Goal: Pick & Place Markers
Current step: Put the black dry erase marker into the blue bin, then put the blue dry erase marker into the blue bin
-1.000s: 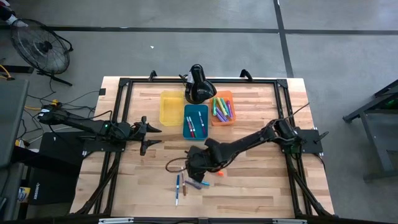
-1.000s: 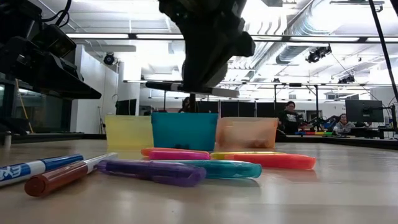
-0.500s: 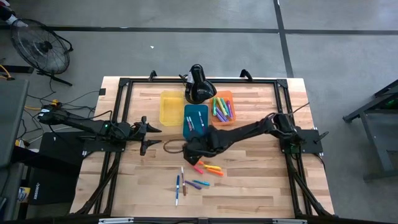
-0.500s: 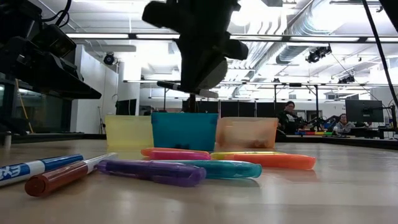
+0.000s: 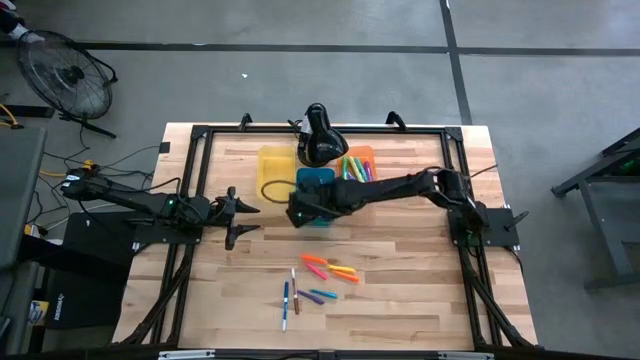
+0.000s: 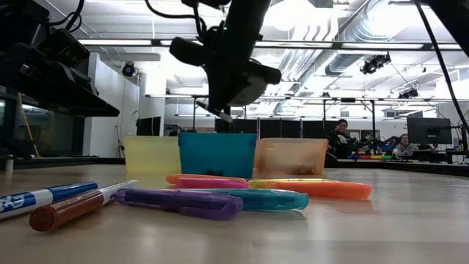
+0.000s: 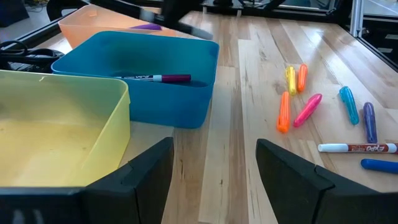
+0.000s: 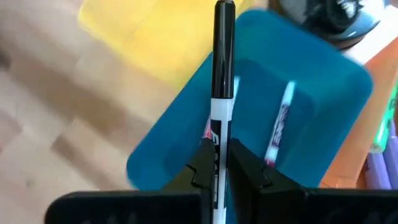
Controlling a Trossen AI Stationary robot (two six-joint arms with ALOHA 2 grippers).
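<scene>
My right gripper (image 5: 300, 213) (image 8: 217, 154) hovers over the near end of the blue bin (image 5: 318, 180) and is shut on a white-barrelled marker with a black cap (image 8: 223, 74). That marker also shows under the gripper in the low view (image 6: 221, 112). Two white-barrelled markers (image 8: 280, 127) lie flat on the blue bin's floor. Several coloured markers lie in the orange bin (image 5: 358, 170). More markers (image 5: 330, 269) (image 6: 220, 199) lie flat on the wood nearer the near edge. My left gripper (image 7: 214, 163) waits open at the table's left (image 5: 235, 217). My right gripper pinches the marker's white barrel (image 8: 217, 134) between its two fingers, which lie along the marker. The black cap end (image 8: 224, 37) sticks out past the fingertips. The fingers slant down from above and from the table's right. The marker is lifted clear above the blue bin.
A yellow bin (image 5: 272, 172) stands left of the blue one and holds nothing I can see. A black camera stand (image 5: 320, 135) sits just behind the bins. A loop of dark cable (image 5: 270, 190) hangs by the right arm. Bare wood lies left and right of the loose markers.
My right gripper has carried the marker from above the loose markers at mid-table toward the far edge and a little left, to over the blue bin. The marker, seen side-on in the low view before, now points more away from that camera. The loose markers have stayed put.
</scene>
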